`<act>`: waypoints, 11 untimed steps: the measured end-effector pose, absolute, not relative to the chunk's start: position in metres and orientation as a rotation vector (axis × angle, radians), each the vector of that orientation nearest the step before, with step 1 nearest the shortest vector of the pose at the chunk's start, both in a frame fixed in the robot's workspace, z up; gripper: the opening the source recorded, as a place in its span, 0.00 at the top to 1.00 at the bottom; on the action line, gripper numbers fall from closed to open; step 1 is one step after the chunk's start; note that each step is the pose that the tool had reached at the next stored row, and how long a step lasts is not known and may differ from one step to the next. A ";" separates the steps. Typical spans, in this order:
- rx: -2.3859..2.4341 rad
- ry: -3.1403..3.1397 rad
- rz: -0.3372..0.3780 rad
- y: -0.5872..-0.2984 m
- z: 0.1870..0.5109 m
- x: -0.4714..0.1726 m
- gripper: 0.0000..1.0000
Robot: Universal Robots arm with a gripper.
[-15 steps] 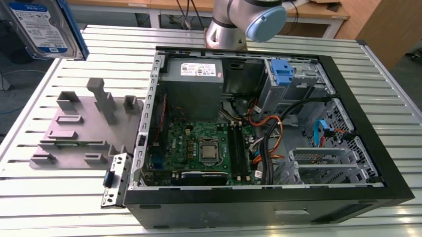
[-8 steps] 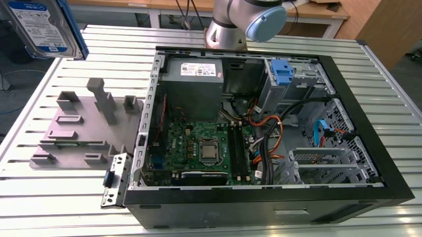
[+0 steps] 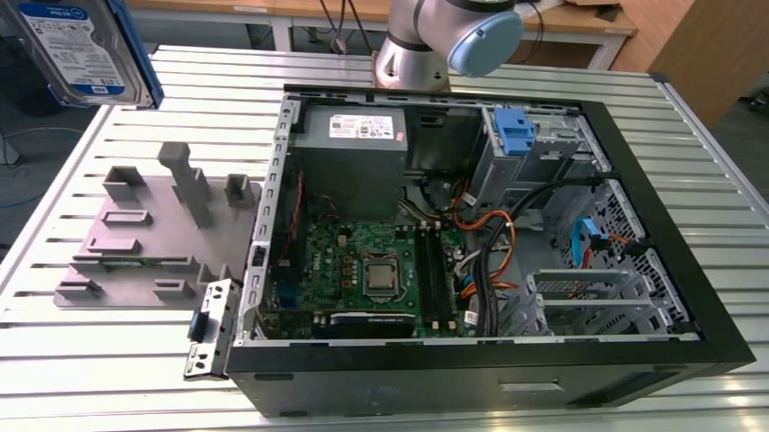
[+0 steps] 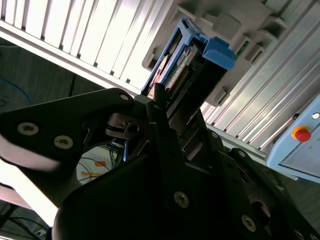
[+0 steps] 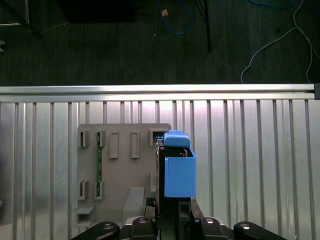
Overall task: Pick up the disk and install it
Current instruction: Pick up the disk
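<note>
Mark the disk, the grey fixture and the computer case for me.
disk (image 3: pixel 86 49), exterior view, its labelled face.
grey fixture (image 3: pixel 162 236), exterior view, bare base plate.
computer case (image 3: pixel 481 382), exterior view, black outer wall.

The exterior view's upper edge cuts off the disk (image 3: pixel 86 49).

1. The gripper (image 5: pixel 172 215) grips the disk (image 5: pixel 180 176), its jaws closed against the disk's two sides.
2. The arm (image 3: pixel 415 49) stands upright, well to the exterior view's right of the disk.
</note>
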State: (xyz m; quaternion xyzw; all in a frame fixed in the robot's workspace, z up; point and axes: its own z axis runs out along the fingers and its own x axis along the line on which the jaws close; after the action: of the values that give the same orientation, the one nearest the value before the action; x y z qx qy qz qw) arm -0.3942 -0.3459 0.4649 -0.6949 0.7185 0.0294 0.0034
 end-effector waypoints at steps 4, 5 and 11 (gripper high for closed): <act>-2.178 2.252 0.092 -0.346 0.465 -0.393 0.65; -2.178 2.252 0.092 -0.346 0.465 -0.392 0.65; -2.178 2.252 0.092 -0.346 0.466 -0.392 0.65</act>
State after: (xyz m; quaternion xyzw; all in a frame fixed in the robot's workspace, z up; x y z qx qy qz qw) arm -0.3918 -0.3460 0.4656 -0.6949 0.7185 0.0293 0.0034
